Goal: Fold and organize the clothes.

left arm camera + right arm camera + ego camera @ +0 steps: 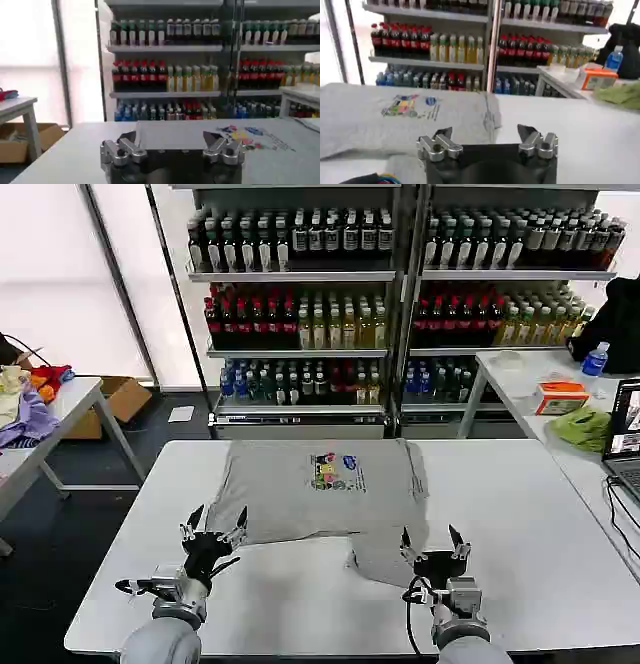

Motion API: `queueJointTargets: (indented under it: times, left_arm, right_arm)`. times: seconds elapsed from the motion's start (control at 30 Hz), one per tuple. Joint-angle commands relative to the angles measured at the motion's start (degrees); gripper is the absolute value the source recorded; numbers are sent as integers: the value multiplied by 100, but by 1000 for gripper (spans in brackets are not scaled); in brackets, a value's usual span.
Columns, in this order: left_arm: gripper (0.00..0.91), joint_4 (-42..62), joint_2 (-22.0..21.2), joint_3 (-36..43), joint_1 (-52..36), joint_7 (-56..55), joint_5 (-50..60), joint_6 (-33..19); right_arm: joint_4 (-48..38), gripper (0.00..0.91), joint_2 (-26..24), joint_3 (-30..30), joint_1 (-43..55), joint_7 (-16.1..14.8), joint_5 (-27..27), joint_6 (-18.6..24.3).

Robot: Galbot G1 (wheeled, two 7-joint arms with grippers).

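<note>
On table (560, 514), one shirt (320, 489).

Shirt (320, 494) logo text perhaps illegible

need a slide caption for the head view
Both open grippers, left and right, poised at the near edge of a grey shirt spread on the white table.
</note>
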Motion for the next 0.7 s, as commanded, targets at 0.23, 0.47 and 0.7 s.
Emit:
queueJointTargets:
  times: [0.23,0.47,0.7]
  left_arm:
    - [907,438,209,-34,-244,61,-233,979]
    - [907,515,236,-126,-245,34,-181,1151]
    - [907,549,256,-197,-221,5,-204,1171]
  right_arm:
    - [-153,907,61,-199,-258,442,144,-233]
    - [-141,907,192,-198,-280,495,138,-234]
    - [-178,907,256,-245,-299,496,130,-234]
